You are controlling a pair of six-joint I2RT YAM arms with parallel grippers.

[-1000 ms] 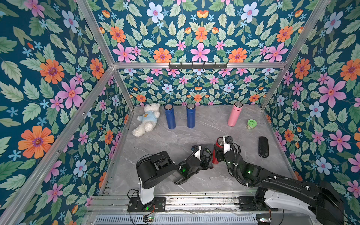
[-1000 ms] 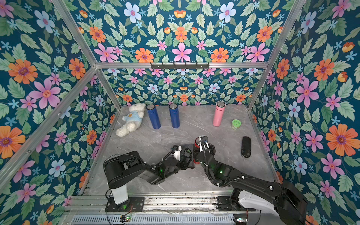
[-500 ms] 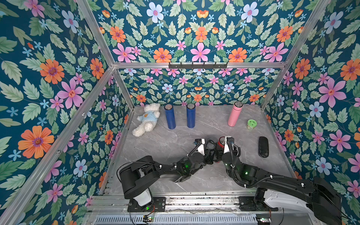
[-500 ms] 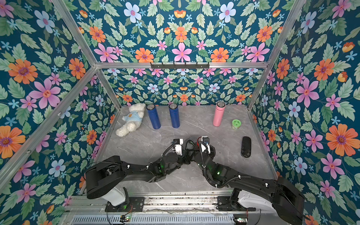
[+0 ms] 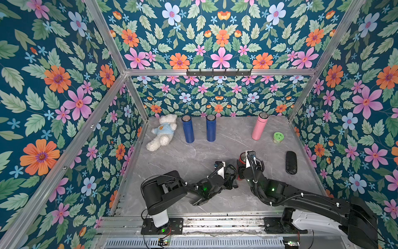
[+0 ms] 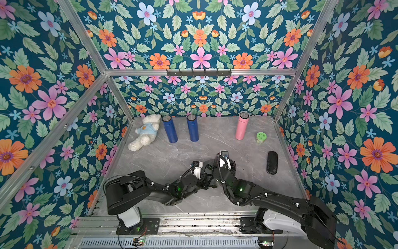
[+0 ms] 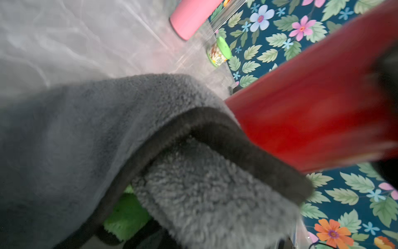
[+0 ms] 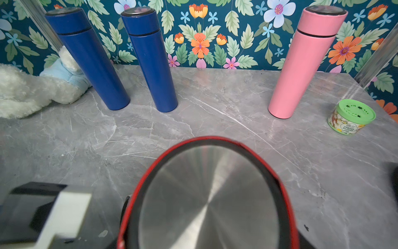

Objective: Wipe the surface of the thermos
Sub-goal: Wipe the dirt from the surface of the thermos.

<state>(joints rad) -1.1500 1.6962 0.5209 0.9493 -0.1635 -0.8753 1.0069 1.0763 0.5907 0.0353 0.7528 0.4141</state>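
A red thermos (image 5: 241,160) with a steel lid (image 8: 209,200) stands upright near the table's front middle. My right gripper (image 5: 244,172) is shut round its body from the front; the wrist camera looks down on the lid. My left gripper (image 5: 232,175) is shut on a grey fleecy cloth (image 7: 107,140) with a dark hem. The cloth lies pressed against the thermos's red side (image 7: 312,107). The left jaws are buried under the cloth in the left wrist view.
Two blue thermoses (image 5: 188,129) (image 5: 210,128) and a pink one (image 5: 259,126) stand along the back wall. A white teddy bear (image 5: 162,134) lies back left. A green-lidded jar (image 5: 278,137) and a black oval case (image 5: 291,162) sit on the right.
My left gripper slid the cloth away along the thermos half a second ago and has come back toward me. The right gripper and the thermos have stayed put.
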